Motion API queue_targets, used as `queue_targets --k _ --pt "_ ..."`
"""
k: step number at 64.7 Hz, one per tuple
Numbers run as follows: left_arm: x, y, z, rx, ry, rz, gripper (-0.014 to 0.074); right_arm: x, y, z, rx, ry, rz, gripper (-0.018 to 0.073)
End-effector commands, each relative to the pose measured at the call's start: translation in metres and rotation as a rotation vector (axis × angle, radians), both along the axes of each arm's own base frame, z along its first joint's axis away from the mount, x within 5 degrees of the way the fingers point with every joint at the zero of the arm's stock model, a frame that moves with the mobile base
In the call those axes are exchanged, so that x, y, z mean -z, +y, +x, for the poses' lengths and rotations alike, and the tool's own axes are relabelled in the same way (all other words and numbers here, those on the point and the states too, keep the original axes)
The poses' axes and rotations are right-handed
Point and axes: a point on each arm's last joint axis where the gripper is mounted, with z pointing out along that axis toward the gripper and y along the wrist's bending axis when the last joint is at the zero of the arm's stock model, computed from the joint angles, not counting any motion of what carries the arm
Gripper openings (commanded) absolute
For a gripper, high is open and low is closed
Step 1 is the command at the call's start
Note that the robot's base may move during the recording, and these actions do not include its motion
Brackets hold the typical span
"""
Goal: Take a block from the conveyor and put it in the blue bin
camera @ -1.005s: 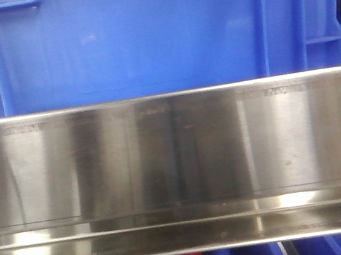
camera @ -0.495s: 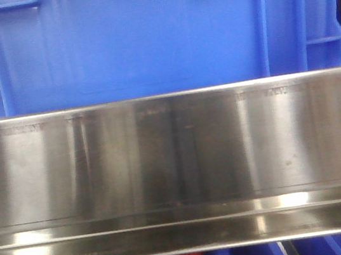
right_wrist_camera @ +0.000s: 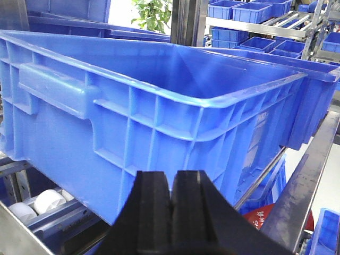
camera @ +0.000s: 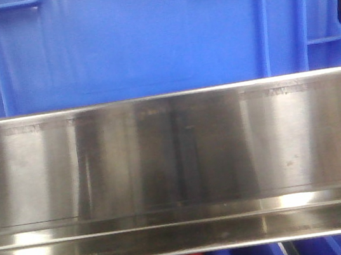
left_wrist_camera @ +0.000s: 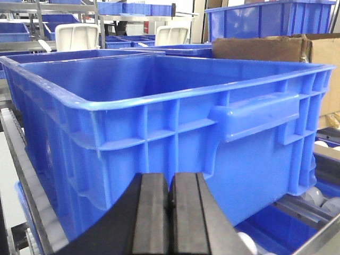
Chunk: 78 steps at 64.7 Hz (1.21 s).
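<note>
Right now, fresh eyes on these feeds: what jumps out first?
A big blue bin fills both wrist views, its inside apparently empty where visible. The left claw and right claw sit shut in the foreground, holding nothing. In the front view, a shiny steel panel spans the frame below the bin.

Place: a warehouse or factory sorting hall.
Landmark: big blue bin [left_wrist_camera: 159, 133] on roller tracks [right_wrist_camera: 45, 202].
Behind the bin: metal racks [right_wrist_camera: 265, 21] with many small blue crates [right_wrist_camera: 249, 10].
Beside the bin: a cardboard box [left_wrist_camera: 297, 50].
In front of the bin: a steel rail [camera: 175, 159].
</note>
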Motion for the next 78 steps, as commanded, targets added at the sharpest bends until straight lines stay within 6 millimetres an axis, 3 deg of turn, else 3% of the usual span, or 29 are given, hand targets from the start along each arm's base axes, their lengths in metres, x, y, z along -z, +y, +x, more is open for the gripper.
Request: queue_targets --k 1,31,40,48,61,76,78 --pt "-0.002 0.001 -0.001 0.0 -0.013 -0.027 -0.0111 -0.002 -0.001 -0.001 0.009 -0.034 0.009 -0.0162" --pt "-0.002 0.001 -0.001 0.0 -0.014 -0.028 -0.0111 -0.002 -0.001 -0.001 0.009 -0.034 0.009 -0.0162" --pt "0.001 0.01 -0.001 -0.084 -0.037 -0.028 -0.0111 -0.002 -0.001 -0.001 0.009 -0.034 0.009 -0.0162" --pt "0.015 0.023 -0.004 -0.219 -0.064 -0.038 -0.0111 -0.002 -0.001 -0.001 0.009 -0.034 0.009 -0.0162" --pt "0.059 0.042 -0.013 -0.433 -0.076 -0.035 -0.0111 -0.002 -0.001 -0.001 0.009 -0.034 0.009 -0.0162" --pt "0.101 0.05 -0.019 -0.554 -0.094 -0.036 -0.0111 -0.002 -0.001 -0.001 0.009 -0.034 0.009 -0.0162" --pt "0.099 0.051 -0.019 -0.565 -0.113 -0.042 -0.0111 -0.002 -0.001 -0.001 0.009 -0.034 0.009 -0.0162"
